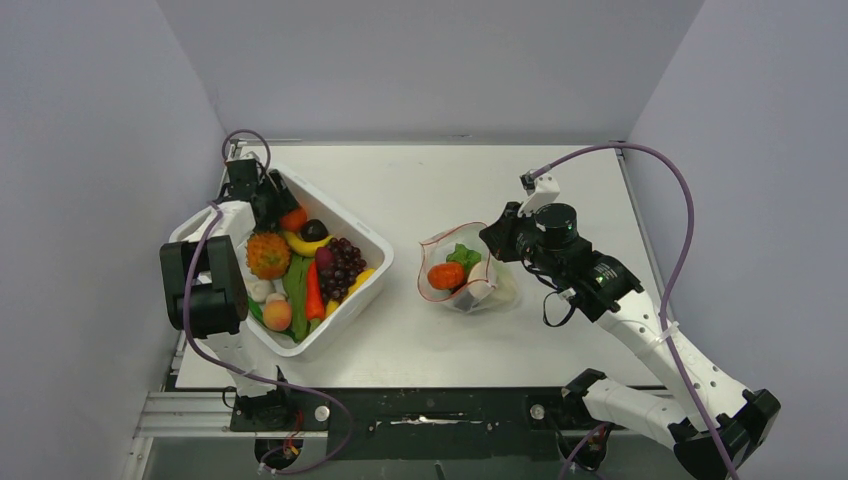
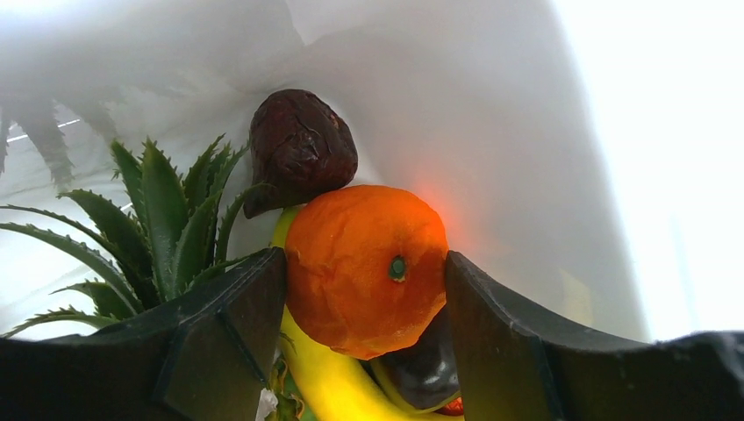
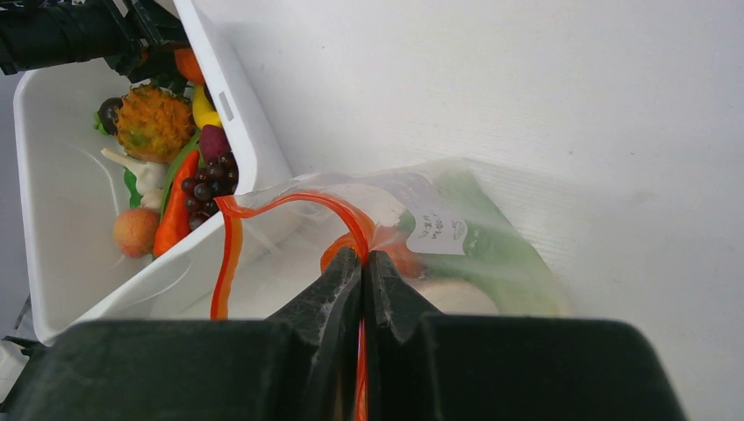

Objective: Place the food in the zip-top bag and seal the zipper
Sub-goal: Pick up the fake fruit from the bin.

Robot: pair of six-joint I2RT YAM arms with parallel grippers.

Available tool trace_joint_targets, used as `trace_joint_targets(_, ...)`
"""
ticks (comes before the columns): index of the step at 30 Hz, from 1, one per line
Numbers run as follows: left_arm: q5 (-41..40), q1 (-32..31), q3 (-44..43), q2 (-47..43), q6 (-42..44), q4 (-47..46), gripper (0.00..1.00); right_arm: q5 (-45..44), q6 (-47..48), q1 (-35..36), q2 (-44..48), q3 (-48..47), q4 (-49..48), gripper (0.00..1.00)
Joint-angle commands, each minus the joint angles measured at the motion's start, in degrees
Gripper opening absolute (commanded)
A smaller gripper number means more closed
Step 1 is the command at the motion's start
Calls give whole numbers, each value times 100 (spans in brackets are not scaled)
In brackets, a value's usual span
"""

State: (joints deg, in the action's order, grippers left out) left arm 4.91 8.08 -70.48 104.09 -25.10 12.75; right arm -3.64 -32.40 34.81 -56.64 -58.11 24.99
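Orange, touching plum, sits within left claw — grip unclear — right claw pinches zipper.

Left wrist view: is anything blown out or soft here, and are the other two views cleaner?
Left wrist: tub wall overexposed at right, orange sharp. Right wrist: zip-top bag hazy, zipper crisp. Top external: evenly lit, sharp.

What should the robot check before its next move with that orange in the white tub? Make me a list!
1. Orange sits between the fingers of the left gripper: ok.
2. Fingers squeeze the orange firmly: cannot tell.
3. Right gripper is shut on the zipper: ok.
4. Zip-top bag mouth gapes open: ok.
5. All food bagged: not ok, most lies in the tub.
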Motion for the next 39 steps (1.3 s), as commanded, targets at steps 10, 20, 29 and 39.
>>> trace_joint_targets(10,-312,-157,-302,-288,-12,480,43,-35,-121,-21,182,-210,-313,2)
trace_joint_targets(20,-233,-175,-319,-738,17,845,34,-140,-154,-22,119,-223,-251,2)
trace_joint_targets(29,-173,-209,-183,-1213,66,1010,33,-231,-232,-1,13,-255,-192,2)
trace_joint_targets(39,-110,-268,332,-2201,97,1102,33,-221,-317,99,-233,-331,-232,2)
